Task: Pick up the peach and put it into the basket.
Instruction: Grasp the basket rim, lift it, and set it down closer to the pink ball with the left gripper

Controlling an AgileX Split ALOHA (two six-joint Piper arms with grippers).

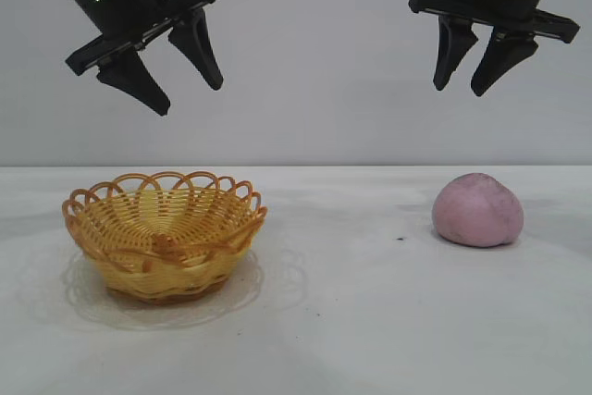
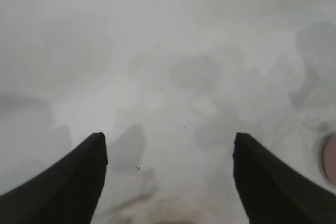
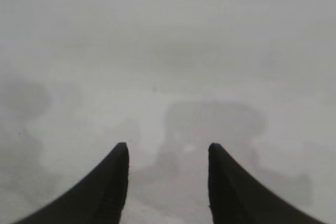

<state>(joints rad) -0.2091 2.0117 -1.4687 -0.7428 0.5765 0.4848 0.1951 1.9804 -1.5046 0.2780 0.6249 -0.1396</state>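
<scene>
Nearest: basket (image 1: 165, 247), on the table (image 1: 351, 321), empty as far as the weave shows. Farther back and well to the right of the basket: peach (image 1: 477, 210), on the same table, touched by nothing.

Above the basket, high up: left gripper (image 1: 192, 101), fingers apart, nothing between them. Above the peach, also high, well right of the basket: right gripper (image 1: 467, 91), fingers somewhat apart, empty too.

Possible trouble: rounded and matte peach, so risk of rolling or slipping out if pinched off centre or too near its pointed top. Light, shallow basket, so risk of being pushed or tipped by a low approach, or of the peach catching on the looped rim.

Hard to make out: only a sliver of the peach at the edge of the left wrist view; none in the right wrist view, just bare table. Arms cut off at the top. Far side of the peach hidden.
</scene>
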